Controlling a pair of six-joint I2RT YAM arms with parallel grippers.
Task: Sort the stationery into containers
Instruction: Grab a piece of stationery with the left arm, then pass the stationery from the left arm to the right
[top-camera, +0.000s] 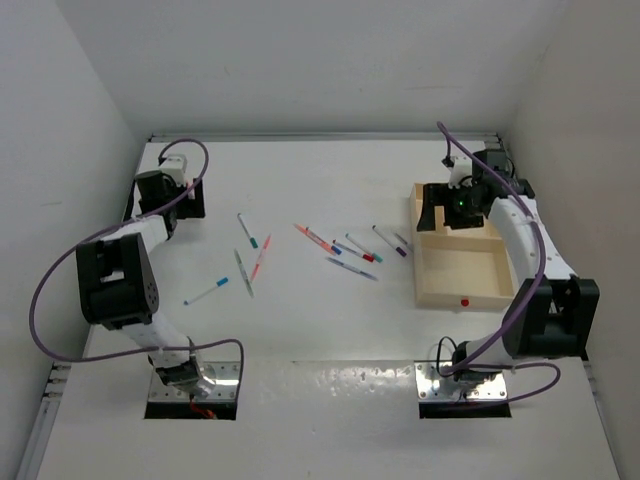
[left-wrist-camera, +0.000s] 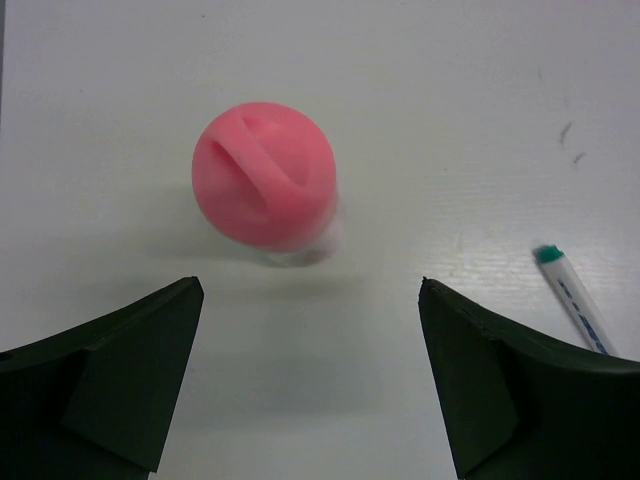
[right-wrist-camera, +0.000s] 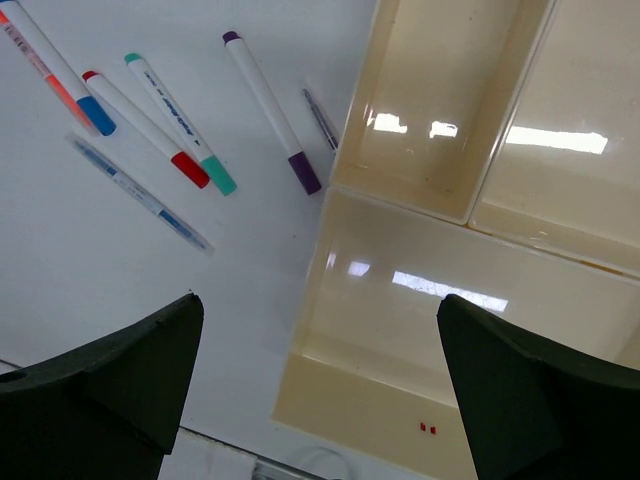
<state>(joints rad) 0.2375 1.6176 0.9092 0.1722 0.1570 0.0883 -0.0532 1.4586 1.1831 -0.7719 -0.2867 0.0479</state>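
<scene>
tray (top-camera: 418, 270): on the right side of the table (top-camera: 320, 330); its large compartment lies toward the arm bases, with two small ones side by side behind it.
middle pens (top-camera: 355, 250): on the table just left of the tray, the nearest just beside its left wall.
left pens (top-camera: 248, 260): left of centre, well apart from the tray.
single pen (top-camera: 206, 291): left of the left pens, nearer the bases.
pink round object (left-wrist-camera: 265, 190): on the table at the far left, under the left gripper (left-wrist-camera: 310, 290).
right gripper (right-wrist-camera: 320, 300): over the tray's left wall.

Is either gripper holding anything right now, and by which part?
Nothing held. Left gripper open before the pink round object; right gripper open over the plastic tray.
</scene>
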